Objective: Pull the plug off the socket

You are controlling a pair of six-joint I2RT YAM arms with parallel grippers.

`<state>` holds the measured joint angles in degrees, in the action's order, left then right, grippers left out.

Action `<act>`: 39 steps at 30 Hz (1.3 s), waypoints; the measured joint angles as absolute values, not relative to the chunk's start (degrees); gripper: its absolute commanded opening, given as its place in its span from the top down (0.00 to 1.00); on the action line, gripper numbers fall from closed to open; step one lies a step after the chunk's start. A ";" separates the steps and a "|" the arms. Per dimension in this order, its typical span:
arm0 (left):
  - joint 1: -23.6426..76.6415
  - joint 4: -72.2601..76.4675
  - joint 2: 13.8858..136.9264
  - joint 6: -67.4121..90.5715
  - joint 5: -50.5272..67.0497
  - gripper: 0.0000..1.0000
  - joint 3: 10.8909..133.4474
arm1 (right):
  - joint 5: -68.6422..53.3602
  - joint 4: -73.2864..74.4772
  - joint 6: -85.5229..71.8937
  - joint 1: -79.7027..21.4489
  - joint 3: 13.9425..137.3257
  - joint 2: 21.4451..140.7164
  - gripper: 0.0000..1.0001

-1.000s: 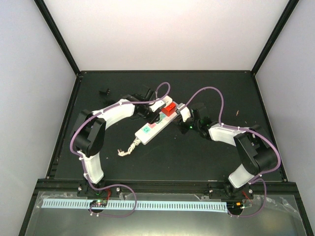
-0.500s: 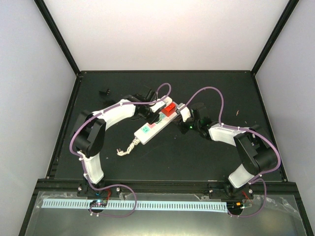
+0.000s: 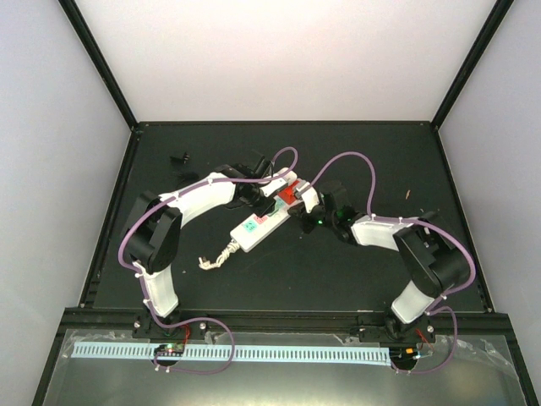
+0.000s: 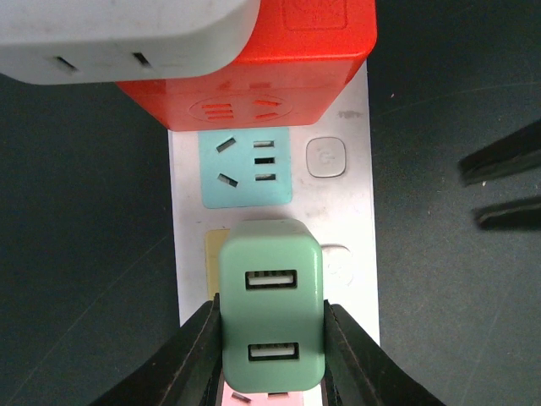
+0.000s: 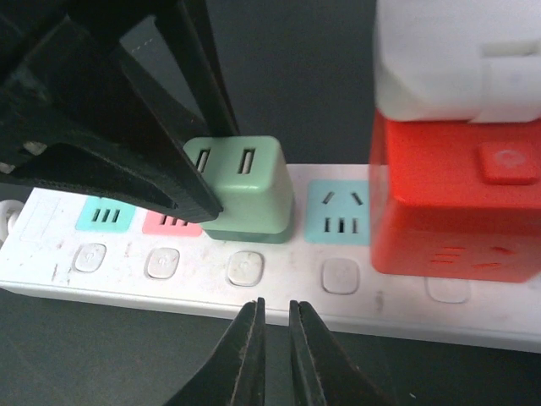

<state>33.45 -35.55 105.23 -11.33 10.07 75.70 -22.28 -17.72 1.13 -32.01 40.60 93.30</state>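
Left jaws (image 4: 272,321) pinching the plug (image 4: 271,296), one finger flat on each long side. It's a mint-green cube with two USB ports on top, and it's seated in the socket (image 4: 348,211).

Strip runs lengthwise straight out from the left jaws. A yellow face shows at the plug's edge and a pink face (image 4: 254,397) sits back between the fingers. An empty blue face (image 4: 245,167) is just past the tips.

Beyond that is a red adapter block (image 4: 254,76), also plugged into the strip, with a white block (image 4: 110,34) stacked on top.

Right jaws (image 5: 275,309) are pressed almost together with only a thin slit and nothing in it. Tips are at the strip's near long edge, just in front of the plug's switch button (image 5: 245,266). Can't tell if they touch the casing.

From the right jaws, the plug is straight ahead and the red block ahead-right. Pink and teal faces are ahead-left, behind the left fingers (image 5: 161,182).

Socket is long, white and scuffed, with one button per outlet. It lies diagonally mid-bench (image 3: 338,271), with the cord stub (image 3: 215,258) at the end away from both jaws.
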 measured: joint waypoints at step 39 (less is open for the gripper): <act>33.41 -36.67 105.51 -10.44 10.26 0.84 76.47 | -17.56 -25.30 0.95 -36.88 44.36 105.08 0.96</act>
<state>33.41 -36.67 105.51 -10.44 10.26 76.47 -17.56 -25.30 0.95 -36.88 44.36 105.08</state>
